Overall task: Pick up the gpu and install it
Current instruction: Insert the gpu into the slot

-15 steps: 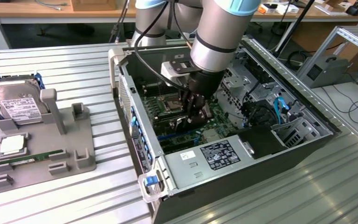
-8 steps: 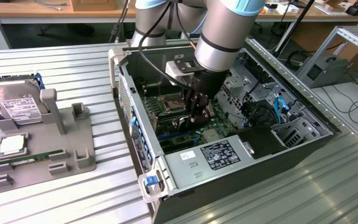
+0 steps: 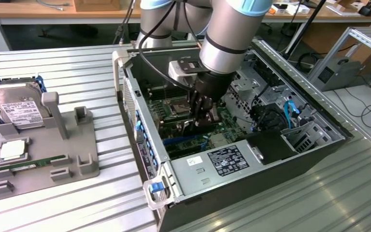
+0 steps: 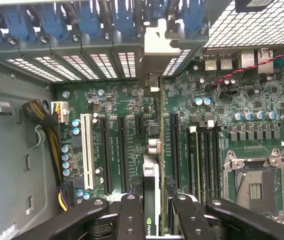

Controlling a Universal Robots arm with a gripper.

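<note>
- Gripper (image 4: 152, 212) sits closest to the wrist camera: you see black fingers (image 4: 130, 215) on either side of a thin card held edge-on, jaws part-closed and clamped on it.
- That card is the gpu (image 4: 151, 192): dark edge with a green logo patch, gripped near its upper edge, one finger on each flat face.
- Gpu's long axis runs straight out from the fingers toward the case's rear wall, parallel to the long black expansion slots (image 4: 123, 150) on the motherboard (image 4: 222, 100).
- Its silver bracket (image 4: 157, 42) is at the far end, up by the blue slot latches (image 4: 89, 20) and the perforated rear slot covers.
- Key relation for you: card edge lies among the black slots, with one more between it and the RAM slots (image 4: 202, 155), apparently over a slot of its own, but that slot is hidden under the card and you can't confirm it. Whether the card is seated or just above it can't be told either.
- White PCI slot (image 4: 87, 150) is well off to one side of the card, the CPU socket (image 4: 254, 185) off to the other.
- Exterior view: arm reaches down into the open PC case (image 3: 172, 193), gripper (image 3: 202, 121) low over the board mid-case, card hard to make out under it.
- Fixture tray (image 3: 76, 159) on the exterior view's left holds the hard drive (image 3: 18, 111) and a green memory stick (image 3: 37, 163), well apart from the gripper.
</note>
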